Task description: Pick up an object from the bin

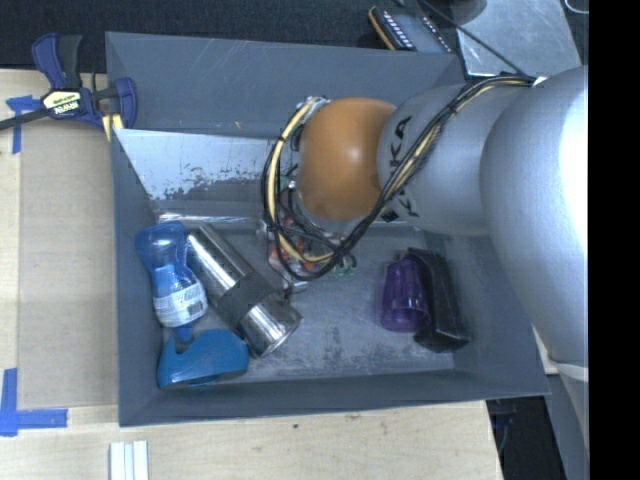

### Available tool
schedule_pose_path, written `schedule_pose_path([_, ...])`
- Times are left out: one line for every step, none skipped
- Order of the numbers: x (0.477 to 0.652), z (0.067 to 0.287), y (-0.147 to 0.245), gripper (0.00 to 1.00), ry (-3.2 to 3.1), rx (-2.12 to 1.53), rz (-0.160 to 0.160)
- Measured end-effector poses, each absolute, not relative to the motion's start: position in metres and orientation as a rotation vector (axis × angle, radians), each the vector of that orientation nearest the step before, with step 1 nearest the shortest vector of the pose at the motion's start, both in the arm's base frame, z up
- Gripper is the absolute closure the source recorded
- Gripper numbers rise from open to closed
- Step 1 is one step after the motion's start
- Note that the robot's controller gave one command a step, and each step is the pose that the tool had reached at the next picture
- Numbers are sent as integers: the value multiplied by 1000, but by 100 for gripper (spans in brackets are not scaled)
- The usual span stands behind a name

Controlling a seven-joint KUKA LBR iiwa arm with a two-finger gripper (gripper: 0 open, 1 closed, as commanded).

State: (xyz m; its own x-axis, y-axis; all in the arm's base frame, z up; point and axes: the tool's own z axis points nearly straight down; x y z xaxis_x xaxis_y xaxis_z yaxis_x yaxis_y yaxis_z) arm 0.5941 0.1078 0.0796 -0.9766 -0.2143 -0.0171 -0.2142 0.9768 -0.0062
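- Bottle (172,278) first, blue and clear with a label. It lies by the left wall of the bin (280,78), long axis running far to near. A blue lump (203,358) sits at its near end, in the near-left corner.
- Just right of the bottle is the silver cylinder (238,290), which has a black band round its middle. It lies slantwise from far-left to near-right and seems to touch the bottle along one side. Its shiny end points at me, just near and left of the gripper.
- At the middle of the bin is the gripper (293,263), tucked under the arm's orange cover (340,158) among the cables. I cannot tell whether it is open or closed, and I see nothing held in it.
- I judge the cylinder to be the nearest candidate. A grasp would need to move near and left and close across that slanted axis, not along it.
- To the right, well apart from the gripper, a purple thing (402,293) lies against a black thing (440,303), both long far to near.
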Motion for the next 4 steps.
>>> schedule_pose_path([604, 72, 77, 0, 3124, -114, 2])
schedule_pose_path([595, 86, 56, 0, 3124, 14, -2])
schedule_pose_path([609, 81, 33, 100, 3113, 234, 6])
schedule_pose_path([609, 81, 33, 100, 3113, 235, 7])
